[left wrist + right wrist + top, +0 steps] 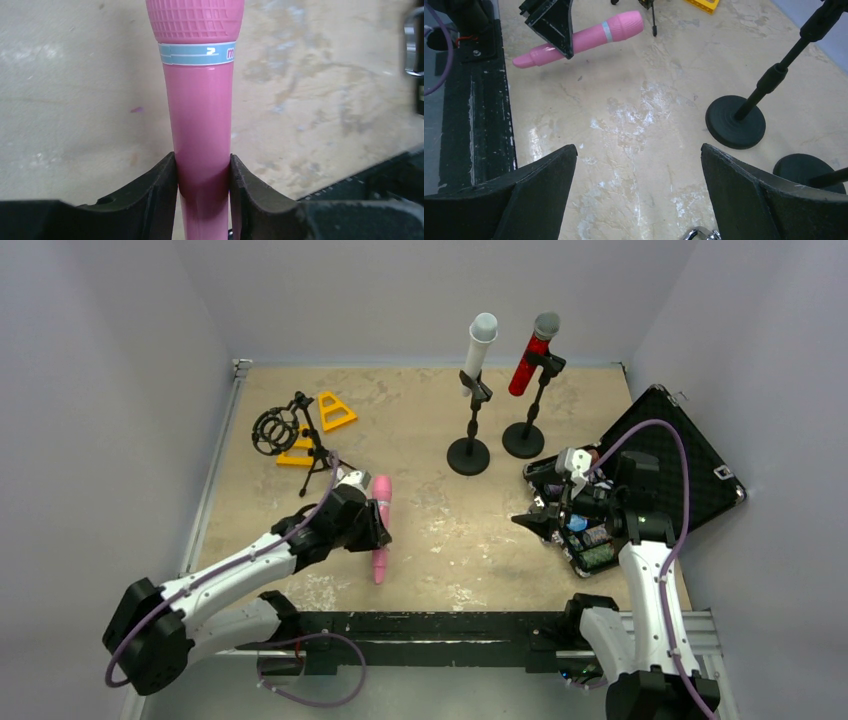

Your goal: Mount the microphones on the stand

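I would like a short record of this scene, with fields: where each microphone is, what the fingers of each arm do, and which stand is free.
white microphone: clipped in a round-base stand
red microphone: clipped in the neighbouring stand
pink microphone: handle clamped between the left fingers
right fingers: open, holding nothing
free stand: tripod stand with ring mount, far left

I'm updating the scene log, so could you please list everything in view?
pink microphone: 1, pink, near left
white microphone: 1, white, in a stand, far centre
red microphone: 1, red, in the neighbouring stand
round-base stands: 2, black, far centre
tripod stand: 1, black, far left
triangular pieces: 2, yellow, by tripod stand
case: 1, black, right, open
left tool: 1, black, shut on pink microphone
right tool: 1, black, open, beside case
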Controlling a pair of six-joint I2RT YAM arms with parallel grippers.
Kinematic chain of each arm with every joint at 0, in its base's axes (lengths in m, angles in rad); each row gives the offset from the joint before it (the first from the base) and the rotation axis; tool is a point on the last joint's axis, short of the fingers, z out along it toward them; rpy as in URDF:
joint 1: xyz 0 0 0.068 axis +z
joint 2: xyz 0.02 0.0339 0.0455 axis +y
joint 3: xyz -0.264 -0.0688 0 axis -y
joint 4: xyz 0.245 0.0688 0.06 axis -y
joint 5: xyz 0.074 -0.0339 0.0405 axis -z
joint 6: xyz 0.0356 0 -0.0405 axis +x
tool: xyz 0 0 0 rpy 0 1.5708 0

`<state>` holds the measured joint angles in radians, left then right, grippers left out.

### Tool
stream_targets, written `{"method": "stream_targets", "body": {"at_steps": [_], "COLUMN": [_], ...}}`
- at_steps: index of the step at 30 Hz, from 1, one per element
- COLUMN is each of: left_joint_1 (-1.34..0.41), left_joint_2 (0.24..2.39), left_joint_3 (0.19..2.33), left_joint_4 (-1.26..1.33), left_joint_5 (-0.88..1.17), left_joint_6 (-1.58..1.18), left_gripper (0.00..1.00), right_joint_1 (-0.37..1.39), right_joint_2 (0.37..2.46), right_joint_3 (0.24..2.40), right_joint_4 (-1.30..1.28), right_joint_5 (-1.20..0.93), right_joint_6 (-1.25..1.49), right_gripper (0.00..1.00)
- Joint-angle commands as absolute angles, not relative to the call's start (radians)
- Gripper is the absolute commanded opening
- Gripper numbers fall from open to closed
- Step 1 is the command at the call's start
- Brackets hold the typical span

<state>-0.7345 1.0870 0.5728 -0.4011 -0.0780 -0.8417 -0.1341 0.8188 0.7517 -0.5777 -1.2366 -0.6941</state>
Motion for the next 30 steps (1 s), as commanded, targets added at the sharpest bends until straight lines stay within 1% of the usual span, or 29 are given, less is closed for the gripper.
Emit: {"method": "stream_targets", "body": {"at_steps": [1,8,14,20,25,30], "left_joint_1": [-0.739,-0.743,-0.768,-0.807,-0.848,-0.89], "left_joint_2": [0.936,0.796,0.793,0.823,0.871,0.934], "left_joint_3": [0.559,0.515,0.509,0.502,0.502,0.52], "left_joint_4": [-0.214,0.054,0.216,0.344,0.445,0.535], "left_joint_5": [0.067,0.194,0.223,0.206,0.173,0.133], "left_joint_6": [-0.733,-0.718,-0.748,-0.787,-0.819,-0.834], "left_gripper": [0.0,0.0,0.0,0.0,0.0,0.0], "right_joint_1": [-0.138,-0.097,0.052,0.126,0.165,0.186], "right_joint_2": [0.835,0.866,0.87,0.876,0.878,0.896], "right_joint_3": [0.773,0.776,0.752,0.731,0.701,0.639], "right_joint_4": [-0.618,-0.677,-0.639,-0.608,-0.482,-0.189], "right_joint_5": [-1.33,-1.388,-1.369,-1.412,-1.432,-1.436], "right_joint_6": [-0.725,-0.754,-0.735,-0.708,-0.546,-0.241], "right_gripper": [0.97,0.97,0.97,0.97,0.96,0.95]}}
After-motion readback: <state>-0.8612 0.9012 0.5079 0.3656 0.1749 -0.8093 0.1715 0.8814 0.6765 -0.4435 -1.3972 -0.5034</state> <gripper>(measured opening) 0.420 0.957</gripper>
